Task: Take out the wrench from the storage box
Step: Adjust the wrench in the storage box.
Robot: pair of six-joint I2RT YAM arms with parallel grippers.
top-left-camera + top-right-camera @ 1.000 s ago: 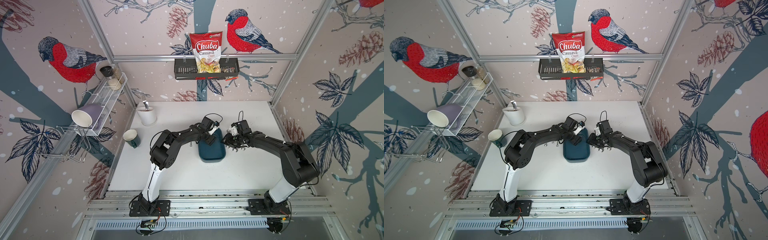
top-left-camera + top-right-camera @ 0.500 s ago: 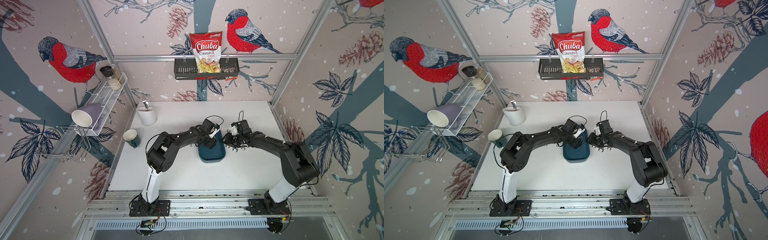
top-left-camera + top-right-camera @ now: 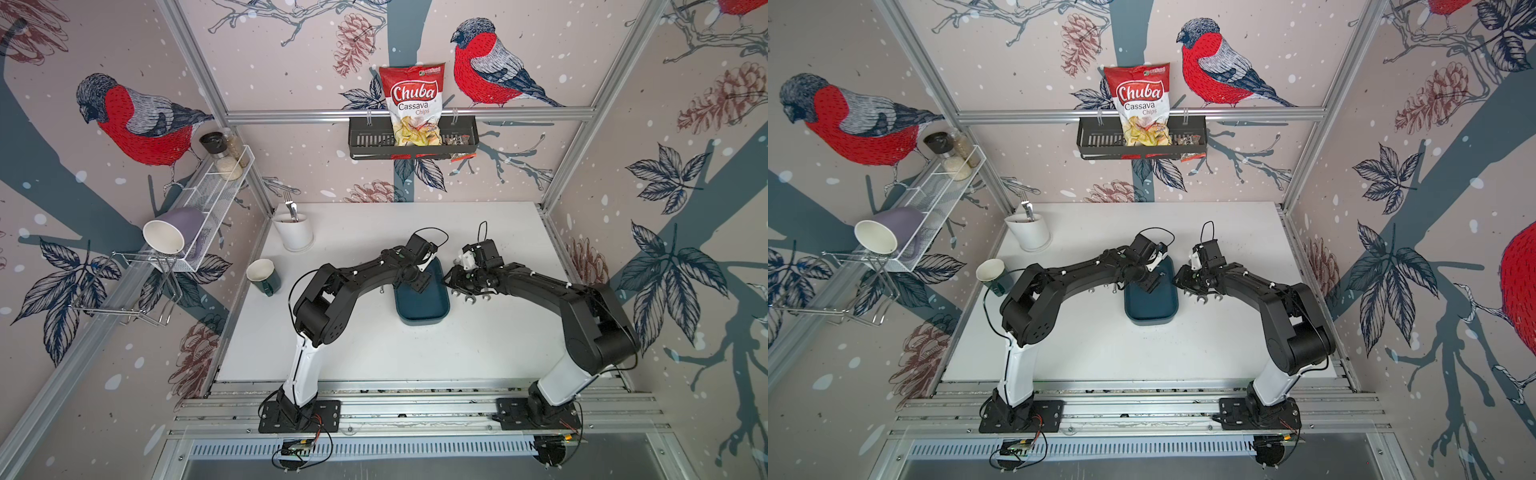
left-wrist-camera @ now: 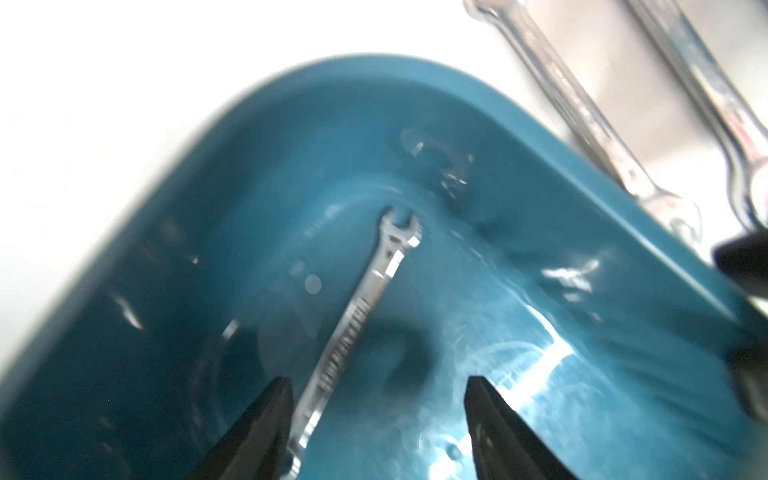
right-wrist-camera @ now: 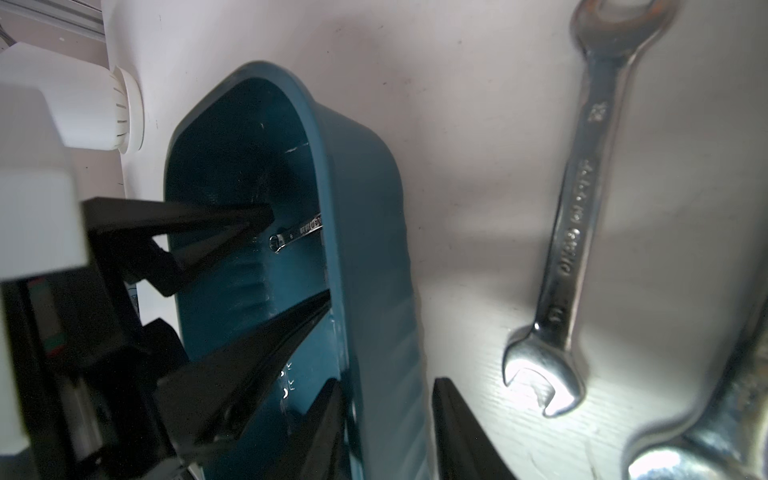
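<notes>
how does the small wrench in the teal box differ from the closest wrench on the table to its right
The small wrench lies inside the storage box; the table wrench lies outside on the white table. The small wrench is much slimmer than the table wrench. The open left gripper straddles the small wrench; nothing grips the table wrench. Both are shiny metal.

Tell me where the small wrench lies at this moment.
In the left wrist view the small wrench lies inside the storage box, close beside one finger of the open left pincer; two larger wrenches lie outside it.
</notes>
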